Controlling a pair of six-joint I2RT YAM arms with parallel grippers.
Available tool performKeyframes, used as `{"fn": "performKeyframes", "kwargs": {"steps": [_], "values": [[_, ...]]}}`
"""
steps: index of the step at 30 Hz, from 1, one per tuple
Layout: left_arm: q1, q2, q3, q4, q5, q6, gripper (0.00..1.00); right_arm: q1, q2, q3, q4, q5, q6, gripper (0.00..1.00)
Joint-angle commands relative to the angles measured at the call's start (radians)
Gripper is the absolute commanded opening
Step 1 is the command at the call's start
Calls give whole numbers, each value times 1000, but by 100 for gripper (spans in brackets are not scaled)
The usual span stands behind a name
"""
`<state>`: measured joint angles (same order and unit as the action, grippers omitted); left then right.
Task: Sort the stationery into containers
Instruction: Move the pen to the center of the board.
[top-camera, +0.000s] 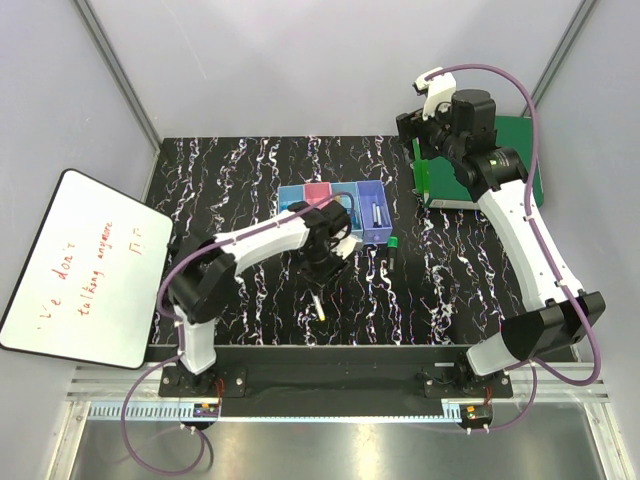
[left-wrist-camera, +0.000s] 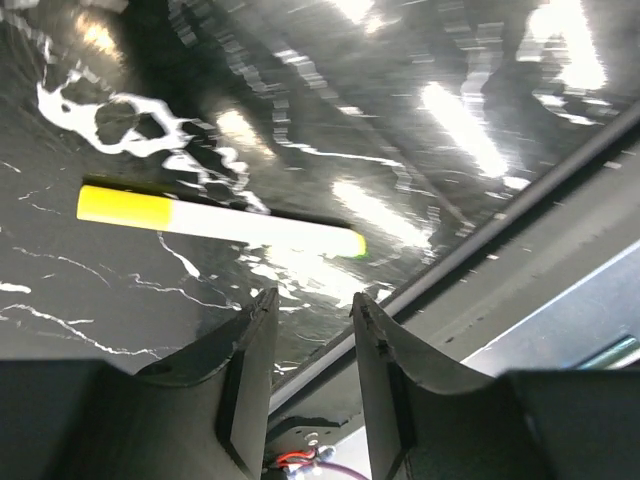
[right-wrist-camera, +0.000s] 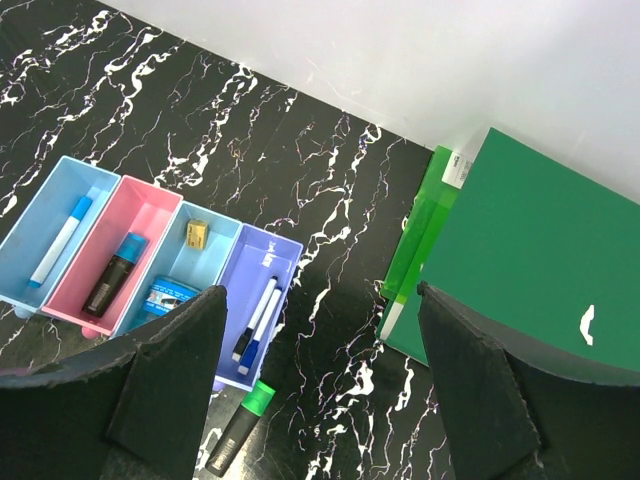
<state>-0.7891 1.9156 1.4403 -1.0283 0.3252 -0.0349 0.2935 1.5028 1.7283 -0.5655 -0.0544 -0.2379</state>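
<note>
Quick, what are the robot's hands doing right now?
Left gripper: open a little, empty, near the yellow-and-white pen.
Right gripper: wide open, empty.

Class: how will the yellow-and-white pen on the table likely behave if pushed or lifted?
The yellow-and-white pen looks round and smooth, so a sideways push probably rolls it on the glossy table. It seems slim and rigid, so it is likely light and easy to lift.

2 white arms (top-camera: 525, 235), purple cables (top-camera: 480, 67)
</note>
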Motion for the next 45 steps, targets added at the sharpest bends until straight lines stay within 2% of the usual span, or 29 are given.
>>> {"fn": "performKeyframes", "kwargs": {"steps": [1,3,4,6,9,11,17,32,45], "values": [[-44,-102,58,-4,29,61,37,-7,-46,5,36,-16,5,85],[-70,-98,60,-4,41,78,34,-8,-46,7,38,-18,6,85],[-76,-80,60,-1,47,81,28,-8,-46,7,36,-18,6,85],[-87,-53,54,0,61,90,20,-8,-44,13,36,-21,9,85],[-91,-6,34,14,66,121,17,-10,-47,14,35,-19,11,86],[-91,13,9,37,54,147,11,-11,-50,11,36,-18,9,86],[-93,57,-21,45,25,184,5,-19,-56,1,38,-21,9,85],[-108,46,-3,51,129,211,0,-25,-56,1,38,-30,15,86],[-122,160,37,47,15,147,0,-28,-61,-3,38,-39,26,85]]}}
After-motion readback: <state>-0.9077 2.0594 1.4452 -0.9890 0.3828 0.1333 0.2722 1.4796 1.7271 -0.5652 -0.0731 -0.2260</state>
